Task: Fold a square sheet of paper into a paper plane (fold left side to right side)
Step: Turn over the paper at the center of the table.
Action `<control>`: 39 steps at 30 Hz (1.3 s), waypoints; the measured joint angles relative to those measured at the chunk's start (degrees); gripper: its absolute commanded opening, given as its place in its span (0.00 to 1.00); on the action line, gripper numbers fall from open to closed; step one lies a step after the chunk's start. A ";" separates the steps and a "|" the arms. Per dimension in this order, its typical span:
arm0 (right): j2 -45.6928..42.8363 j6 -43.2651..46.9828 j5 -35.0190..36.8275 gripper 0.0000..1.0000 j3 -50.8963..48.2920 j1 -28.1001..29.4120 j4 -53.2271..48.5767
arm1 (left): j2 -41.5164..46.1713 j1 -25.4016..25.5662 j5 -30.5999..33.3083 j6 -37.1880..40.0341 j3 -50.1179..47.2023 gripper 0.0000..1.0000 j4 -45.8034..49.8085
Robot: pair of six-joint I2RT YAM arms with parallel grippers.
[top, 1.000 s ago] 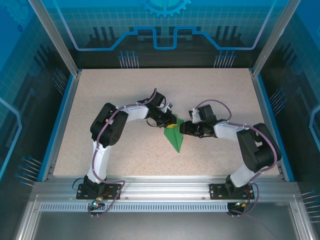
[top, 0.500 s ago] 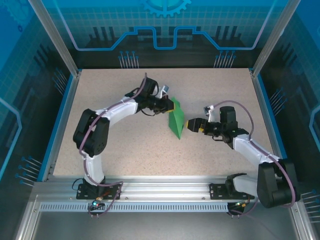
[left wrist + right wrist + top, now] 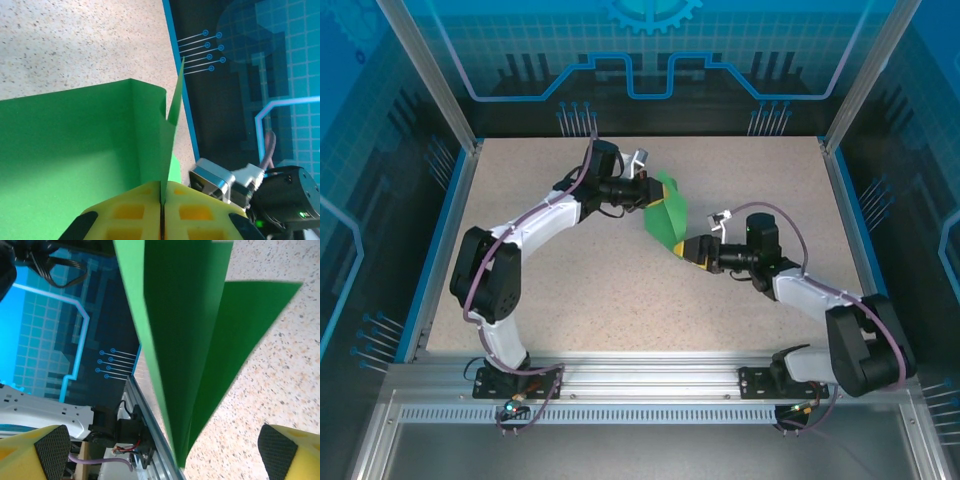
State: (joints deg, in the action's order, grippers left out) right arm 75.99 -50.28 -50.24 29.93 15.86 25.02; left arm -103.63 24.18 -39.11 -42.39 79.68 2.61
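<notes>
The square sheet of paper (image 3: 667,218) is a creased bright green pointed shape, held up off the table near its middle. My left gripper (image 3: 649,190) is shut on the sheet's far upper edge. In the left wrist view the yellow pads (image 3: 135,210) pinch a thin standing fold of the paper (image 3: 75,150), with the left gripper (image 3: 163,190) closed around it. My right gripper (image 3: 691,250) stands open just right of the paper's near tip. In the right wrist view the green paper (image 3: 185,315) hangs with its point between the wide-apart fingers (image 3: 40,450) of my right gripper (image 3: 162,452), touching neither.
The speckled tabletop (image 3: 570,290) is bounded by blue side rails (image 3: 440,240) and an aluminium frame (image 3: 650,370) along the near edge. Transparent blue panels (image 3: 650,60) wall in the back and sides. My right arm's wrist (image 3: 280,195) sits close beside the left gripper.
My left gripper has carried the paper toward the back and lifted it. My right gripper let go, opened wide, pulled away to the right, then came back near the paper's tip.
</notes>
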 measured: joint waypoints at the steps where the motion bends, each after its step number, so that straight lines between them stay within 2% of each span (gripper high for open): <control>1: 0.90 -0.96 0.02 0.98 0.44 0.26 1.14 | 0.15 0.11 -0.33 -0.48 -0.20 0.09 -0.39; 12: 5.42 -8.37 0.33 0.79 6.82 0.59 11.98 | 0.57 1.68 -3.48 -5.40 -3.28 0.10 -6.47; 23: 5.86 -9.68 0.72 0.57 7.74 0.22 12.76 | 0.61 1.70 -4.31 -7.17 -4.42 0.11 -9.84; 26: 5.86 -9.68 0.83 0.58 7.74 0.20 12.09 | 0.61 1.70 -4.37 -7.23 -4.55 0.13 -10.27; 29: 5.79 -9.38 1.25 0.67 7.72 -0.07 11.41 | 0.63 1.70 -4.72 -7.23 -4.70 0.13 -10.73; 31: 5.62 -9.29 1.60 0.68 7.63 -0.44 10.97 | 0.90 1.70 -4.74 -7.21 -5.27 0.13 -11.13; 35: 5.22 -9.75 1.75 0.67 6.95 -1.31 10.56 | 1.60 1.70 -4.76 -7.19 -6.47 0.13 -11.93; 39: 4.90 -11.04 1.51 0.59 5.09 -1.62 10.60 | 1.70 1.70 -4.92 -7.19 -6.80 0.13 -12.39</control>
State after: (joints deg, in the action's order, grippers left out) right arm 80.88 -61.32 -48.73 35.03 14.24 35.62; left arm -101.93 25.89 -44.03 -49.58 72.88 -9.78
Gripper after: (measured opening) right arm 0.626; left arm 0.132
